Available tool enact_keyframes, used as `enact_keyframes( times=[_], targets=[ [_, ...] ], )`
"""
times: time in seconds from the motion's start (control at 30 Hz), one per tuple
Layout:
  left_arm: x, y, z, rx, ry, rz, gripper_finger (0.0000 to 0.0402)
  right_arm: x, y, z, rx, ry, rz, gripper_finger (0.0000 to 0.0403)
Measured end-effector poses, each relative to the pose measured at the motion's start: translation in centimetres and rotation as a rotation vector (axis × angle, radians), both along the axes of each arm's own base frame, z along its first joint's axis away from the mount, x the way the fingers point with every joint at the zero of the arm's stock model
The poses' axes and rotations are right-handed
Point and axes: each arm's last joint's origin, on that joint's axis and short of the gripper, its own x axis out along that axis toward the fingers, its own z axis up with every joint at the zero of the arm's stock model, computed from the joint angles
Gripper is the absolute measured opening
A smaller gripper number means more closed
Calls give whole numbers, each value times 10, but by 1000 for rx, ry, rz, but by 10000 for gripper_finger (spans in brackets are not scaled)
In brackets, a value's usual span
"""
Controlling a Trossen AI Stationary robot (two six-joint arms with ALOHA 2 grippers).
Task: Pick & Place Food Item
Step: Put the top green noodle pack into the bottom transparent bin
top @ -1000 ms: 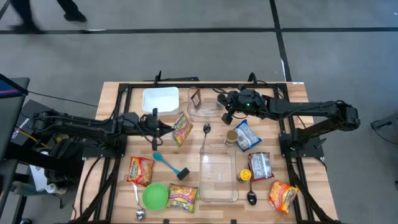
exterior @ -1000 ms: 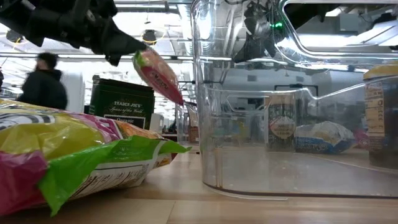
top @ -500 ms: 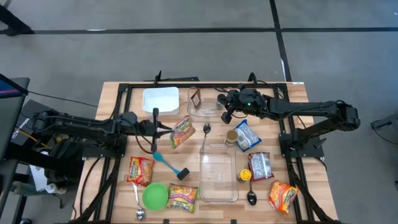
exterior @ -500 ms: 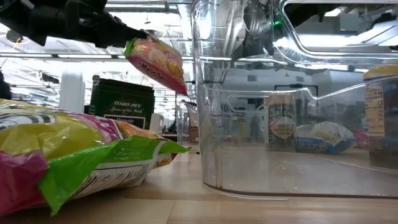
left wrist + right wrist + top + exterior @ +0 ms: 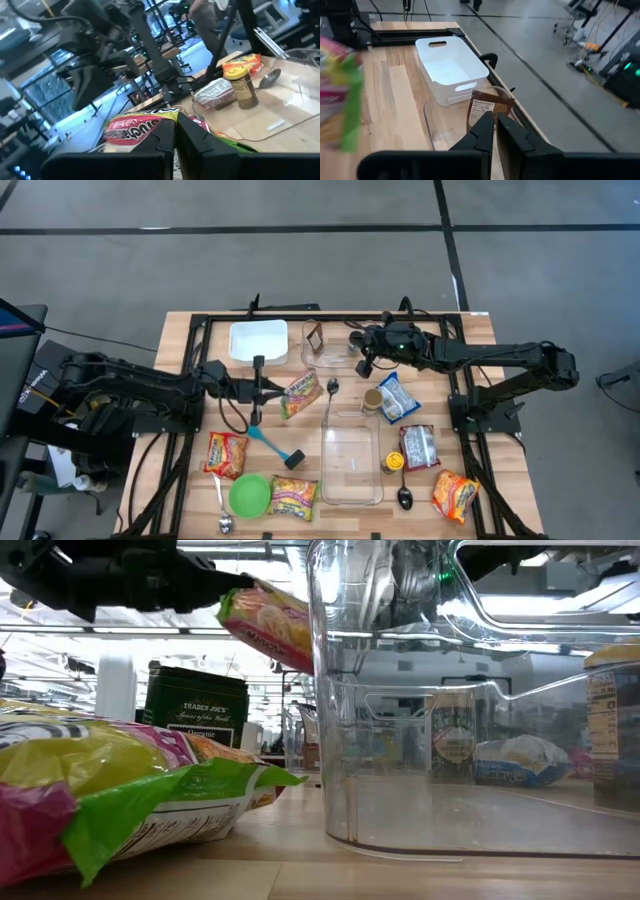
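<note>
A pink and yellow noodle packet [image 5: 300, 393] with a green edge hangs in the air between the white bin [image 5: 258, 340] and the big clear container [image 5: 352, 463]. My left gripper [image 5: 272, 388] is shut on it. The low view shows the packet [image 5: 272, 628] high up, beside the clear container's wall. My right gripper [image 5: 362, 366] hovers shut at the far middle of the table, next to a small clear tub [image 5: 325, 352] that holds a brown packet [image 5: 489, 106]. Nothing shows between its fingers. My left gripper pinches the noodle packet between its two fingers at the packet's left end [image 5: 152, 120]. The fingers [image 5: 205, 585] lie level and come from the table's left. The packet is lifted clear of the table and sticks out past the fingertips toward the right, its free end slanting down.
More noodle packets [image 5: 226, 452] [image 5: 292, 497] lie near left, with a green bowl [image 5: 249, 494], a blue spatula [image 5: 270, 442] and spoons. A jar [image 5: 372, 400] and silver snack bags [image 5: 398, 398] sit right of the big container. Black frame rails run along the table's sides.
My left gripper has gone toward the table's right edge, nearer the big clear container, and has rolled about its own axis. The packet, which hung slanting down below the fingers, now stands higher and closer to level.
</note>
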Motion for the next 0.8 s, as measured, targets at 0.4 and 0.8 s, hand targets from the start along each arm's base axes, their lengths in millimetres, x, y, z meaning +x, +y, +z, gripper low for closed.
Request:
enact_keyframes(
  times=[0.4, 0.8],
  targets=[
    [27, -1, -8, 59, 14, -75, 2, 3, 9, -1, 103, -11, 397, 14],
    [32, -1, -1, 62, -12, -100, 2, 3, 20, 0, 238, -54, 714, 14]
  ],
)
